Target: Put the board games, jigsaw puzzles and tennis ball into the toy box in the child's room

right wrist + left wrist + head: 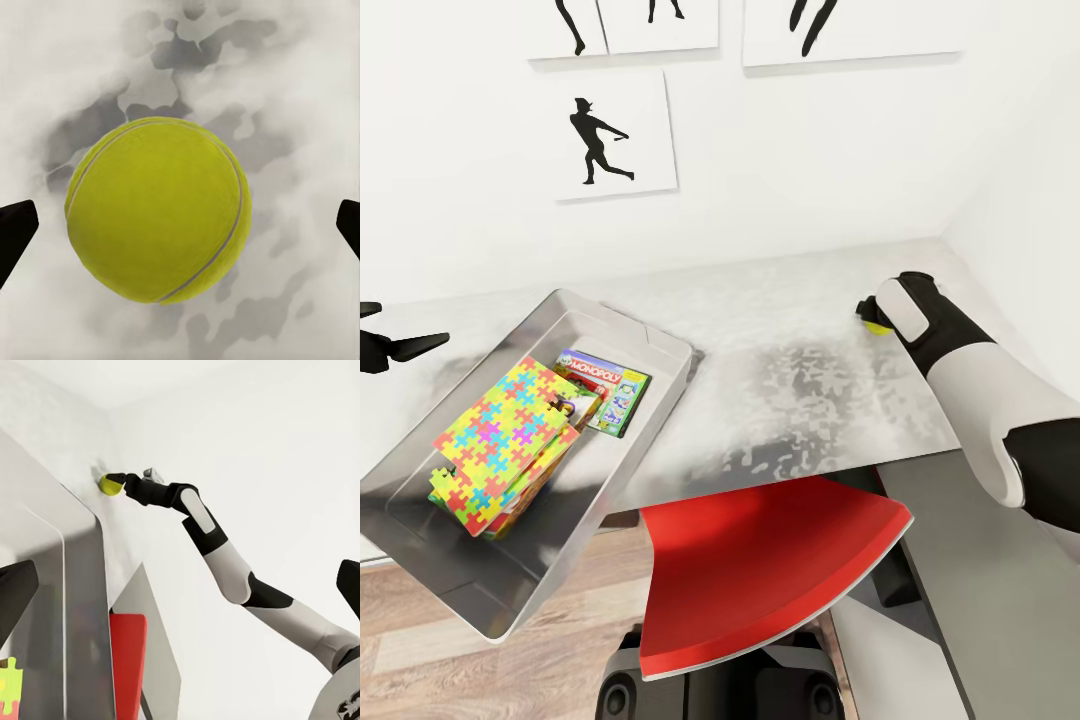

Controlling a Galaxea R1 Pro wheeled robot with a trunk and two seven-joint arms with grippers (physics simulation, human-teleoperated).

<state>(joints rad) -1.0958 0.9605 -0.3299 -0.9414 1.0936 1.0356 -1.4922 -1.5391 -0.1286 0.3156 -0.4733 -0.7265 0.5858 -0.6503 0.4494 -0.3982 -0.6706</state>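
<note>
Ball look: tennis ball (157,210), yellow-green fuzz w/ a pale curved seam; round, so no long axis or facing to give. Seam runs as an arc along one side in right wrist view.
Ball place: sits on the table (790,400), directly between the right gripper (180,225) fingertips (15,236), gap on each side, not touching as far as wrist view shows. In head view just a yellow sliver (877,323) past the wrist.
Right claw: fingers spread wide, straddling the ball, nothing clamped.
Left claw: left gripper (180,592) fingers apart, dark tips at both edges of its wrist view, holding nothing; hovers at the toy box's outer side.
Table look: pale grey-white top w/ mottled grey patches, against white wall.
Box: toy box (660,345), light grey bin, thick sloped walls, rounded corners; long axis diagonal across the table, near end hanging past the table edge. Well apart from right claw, just beside left claw.
Box contents: jigsaw puzzles (500,430), multicolour interlocking squares, tilted and stacked toward the box's near half; top one leans on things under it. Beyond them a green "Monopoly" board game (605,385) lying flat, long axis crosswise to the box. Other box edges under the puzzles, can't tell which.
Below table: red chair (760,570) between the arms, nearer than the ball.
Far: black silhouette athlete pictures (615,135) on wall behind.
</note>
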